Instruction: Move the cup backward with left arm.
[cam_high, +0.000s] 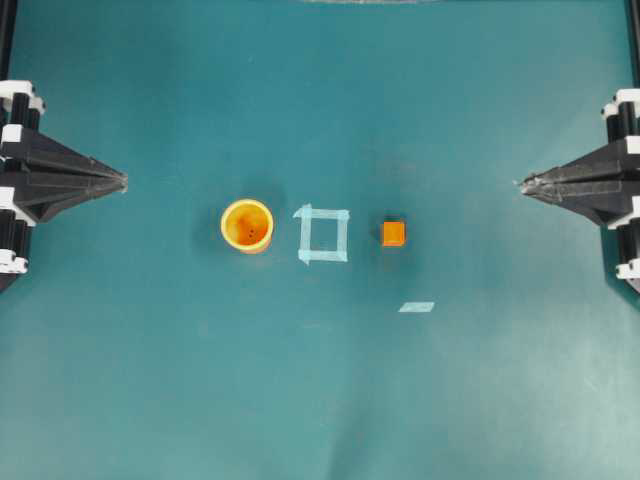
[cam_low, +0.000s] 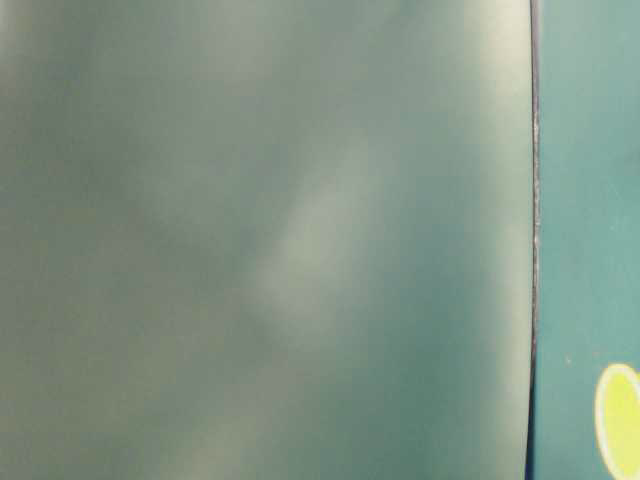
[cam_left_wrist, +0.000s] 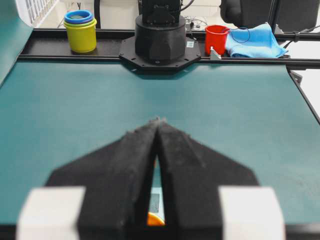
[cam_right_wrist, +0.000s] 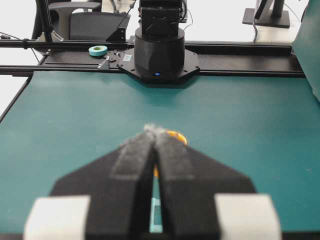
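Left gripper, a black pointed two-finger claw on white mounts, sits at the left edge of the teal table with its fingertips pressed together and nothing between them; the left wrist view shows the same tips meeting at a point. Right gripper, its twin, sits at the right edge, likewise clenched on nothing, tips touching in its own wrist view.

The small round orange cup with a lighter yellow rim stands upright on the table, left of centre, well apart from both grippers and slightly nearer than the line between them. Just to its right lies a square outline of pale blue tape, and right of that a small orange cube. A short strip of pale tape lies nearer and to the right of the cube.

The table-level view is mostly a blur, with a yellow rim at its lower right corner.
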